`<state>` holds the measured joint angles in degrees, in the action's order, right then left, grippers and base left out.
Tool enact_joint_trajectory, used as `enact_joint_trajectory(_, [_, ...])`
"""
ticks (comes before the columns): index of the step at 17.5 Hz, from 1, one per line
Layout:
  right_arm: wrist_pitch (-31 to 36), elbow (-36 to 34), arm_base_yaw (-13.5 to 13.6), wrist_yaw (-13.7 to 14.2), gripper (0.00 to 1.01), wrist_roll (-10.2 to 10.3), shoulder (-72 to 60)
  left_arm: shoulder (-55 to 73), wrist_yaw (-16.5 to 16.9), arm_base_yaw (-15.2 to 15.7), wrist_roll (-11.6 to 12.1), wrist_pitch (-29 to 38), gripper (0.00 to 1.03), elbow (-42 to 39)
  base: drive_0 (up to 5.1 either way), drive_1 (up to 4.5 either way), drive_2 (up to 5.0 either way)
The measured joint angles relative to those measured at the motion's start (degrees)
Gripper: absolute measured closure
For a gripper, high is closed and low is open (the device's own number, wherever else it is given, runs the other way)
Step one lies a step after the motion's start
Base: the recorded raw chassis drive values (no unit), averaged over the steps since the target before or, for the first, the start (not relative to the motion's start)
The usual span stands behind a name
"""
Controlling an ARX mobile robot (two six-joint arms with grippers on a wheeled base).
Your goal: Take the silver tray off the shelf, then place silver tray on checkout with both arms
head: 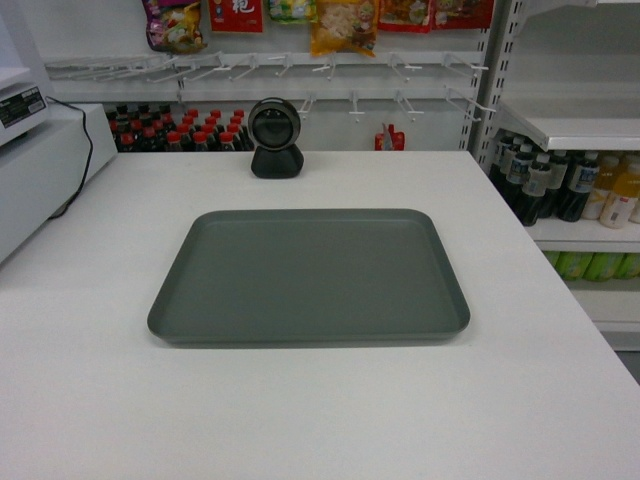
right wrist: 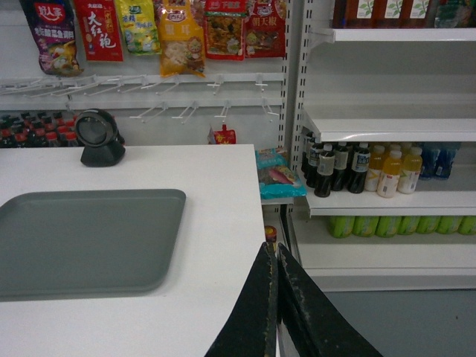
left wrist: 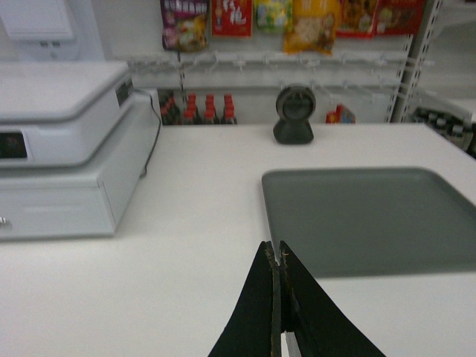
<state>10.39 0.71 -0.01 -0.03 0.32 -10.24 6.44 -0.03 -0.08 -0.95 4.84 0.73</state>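
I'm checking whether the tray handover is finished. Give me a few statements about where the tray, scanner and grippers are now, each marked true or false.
1. The silver tray lies flat on the checkout. True.
2. The left gripper is shut on the tray's edge. False: it is shut but holds nothing, clear of the tray.
3. The black scanner stands behind the tray. True.
4. The right gripper is wide open. False: its fingers are together.
5. Something rests on the tray. False: it is bare.

Three views of one desk [head: 520, 330]

Head looks forward and down from the near edge. Each wrist camera sits low behind its tool, left tool [left wrist: 280, 256] and right tool [right wrist: 276, 256], facing ahead; all share the tray [head: 310, 275] and scanner [head: 274, 137].
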Motion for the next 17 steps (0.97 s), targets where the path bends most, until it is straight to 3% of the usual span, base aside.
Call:
enact_joint_trajectory(1, [-1.7, 0.0, 0.0, 0.0, 0.98, 0.0, 1.1, -4.8, 0.0, 0.0, 0.0, -5.7, 1.02, -0.2, 0.0, 0.0, 0.0])
enact_joint_trajectory(2, [-9.7, 0.0, 0.0, 0.0, 0.98, 0.0, 6.4, -5.8, 0.2, 0.0, 0.0, -4.0, 1.02, 0.0, 0.0, 0.0, 0.0])
enact_joint_trajectory(6, [-10.6, 0.0, 0.0, 0.0, 0.98, -0.1, 10.0, -5.9, 0.0, 0.1, 0.0, -5.2, 1.02, -0.2, 0.0, 0.0, 0.0])
enact_joint_trajectory(7, [-10.7, 0.0, 0.0, 0.0, 0.91, -0.2, 10.0, -5.9, 0.1, 0.1, 0.0, -5.1, 0.98, -0.2, 0.0, 0.0, 0.0])
enact_joint_trajectory(9, [-10.6, 0.0, 0.0, 0.0, 0.67, -0.2, 10.0, -5.9, 0.0, 0.1, 0.0, -5.1, 0.75, -0.2, 0.0, 0.0, 0.0])
enact_joint_trajectory(10, [-10.6, 0.0, 0.0, 0.0, 0.42, -0.2, 10.0, -5.9, 0.0, 0.1, 0.0, -5.1, 0.49, -0.2, 0.0, 0.0, 0.0])
enact_joint_trajectory(11, [-10.6, 0.0, 0.0, 0.0, 0.32, -0.2, 10.0, -5.9, 0.0, 0.1, 0.0, -5.1, 0.4, -0.2, 0.0, 0.0, 0.0])
enact_joint_trajectory(15, [-10.6, 0.0, 0.0, 0.0, 0.05, -0.2, 10.0, -5.9, 0.0, 0.1, 0.0, -5.1, 0.13, -0.2, 0.0, 0.0, 0.0])
enact_joint_trajectory(17, [-10.6, 0.0, 0.0, 0.0, 0.02, -0.1, 10.0, -5.9, 0.0, 0.1, 0.0, -5.1, 0.03, -0.2, 0.0, 0.0, 0.0])
